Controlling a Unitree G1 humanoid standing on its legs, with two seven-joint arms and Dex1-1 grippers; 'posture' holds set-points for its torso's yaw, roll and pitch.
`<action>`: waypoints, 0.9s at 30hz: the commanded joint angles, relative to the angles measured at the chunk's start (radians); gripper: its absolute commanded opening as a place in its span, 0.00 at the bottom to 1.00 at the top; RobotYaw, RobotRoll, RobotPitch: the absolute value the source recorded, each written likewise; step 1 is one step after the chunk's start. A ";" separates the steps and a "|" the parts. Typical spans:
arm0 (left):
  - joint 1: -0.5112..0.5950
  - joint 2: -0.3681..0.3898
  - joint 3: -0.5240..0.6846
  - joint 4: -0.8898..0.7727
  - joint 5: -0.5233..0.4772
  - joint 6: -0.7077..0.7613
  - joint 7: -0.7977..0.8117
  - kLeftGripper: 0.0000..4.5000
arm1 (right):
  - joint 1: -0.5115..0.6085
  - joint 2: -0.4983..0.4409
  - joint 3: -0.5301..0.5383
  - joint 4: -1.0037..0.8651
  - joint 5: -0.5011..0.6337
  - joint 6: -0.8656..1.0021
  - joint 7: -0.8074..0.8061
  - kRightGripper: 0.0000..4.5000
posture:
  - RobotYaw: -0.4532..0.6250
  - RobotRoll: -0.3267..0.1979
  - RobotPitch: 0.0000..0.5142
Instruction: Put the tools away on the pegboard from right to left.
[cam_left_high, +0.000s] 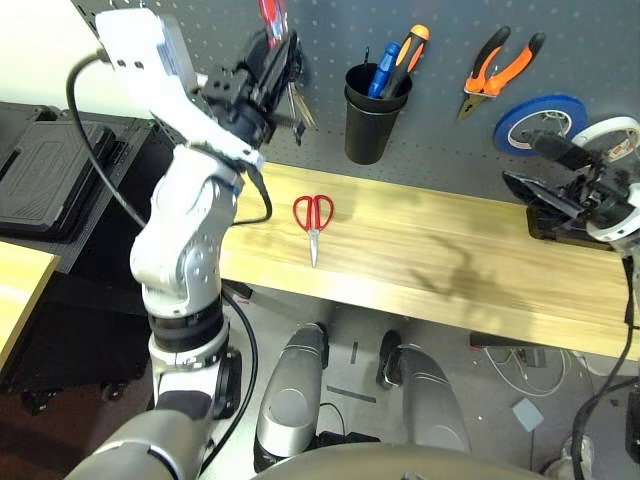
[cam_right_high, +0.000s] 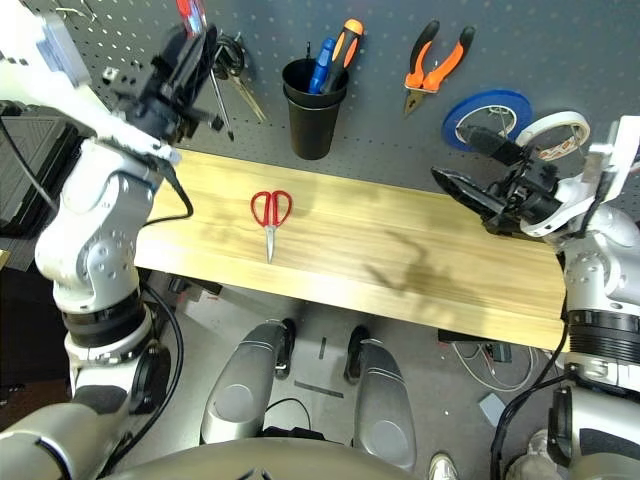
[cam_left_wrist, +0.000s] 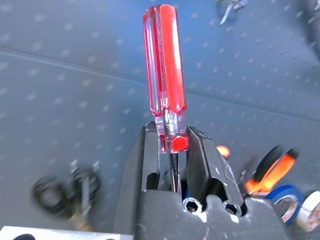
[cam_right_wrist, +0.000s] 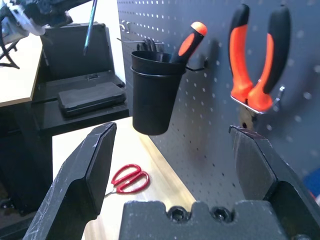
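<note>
Our left tool (cam_left_wrist: 172, 150) grips the screwdriver (cam_left_wrist: 165, 65) before the pegboard (cam_left_high: 440, 100); our right tool (cam_right_wrist: 170, 150) gapes wide, scissors (cam_left_high: 313, 216) on the bench (cam_left_high: 420, 260) between.

The red screwdriver's (cam_left_wrist: 165, 65) shaft runs down between the left gripper's (cam_left_wrist: 172, 160) fingers, so its lower part is hidden in the left wrist view. In the head views its handle is cut off by the top edge. The black-handled scissors (cam_left_wrist: 60, 190) on the pegboard (cam_left_wrist: 260, 60) are blurred there. The white tape roll (cam_left_high: 612, 132) is partly hidden behind the right gripper (cam_left_high: 545, 170).
</note>
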 joint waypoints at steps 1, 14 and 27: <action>-0.057 -0.008 -0.003 0.040 -0.009 -0.015 0.010 0.18 | 0.016 -0.013 -0.025 -0.028 0.011 0.024 -0.004 1.00 | 0.61 0.62 0.43; -0.242 -0.076 -0.019 0.317 0.042 -0.181 0.028 0.18 | 0.025 0.041 -0.002 -0.111 -0.012 0.015 -0.082 1.00 | 0.57 0.62 0.44; -0.206 -0.106 -0.105 0.511 0.141 -0.350 -0.023 0.18 | 0.036 0.090 0.008 -0.166 -0.035 -0.016 -0.143 1.00 | 0.54 0.62 0.46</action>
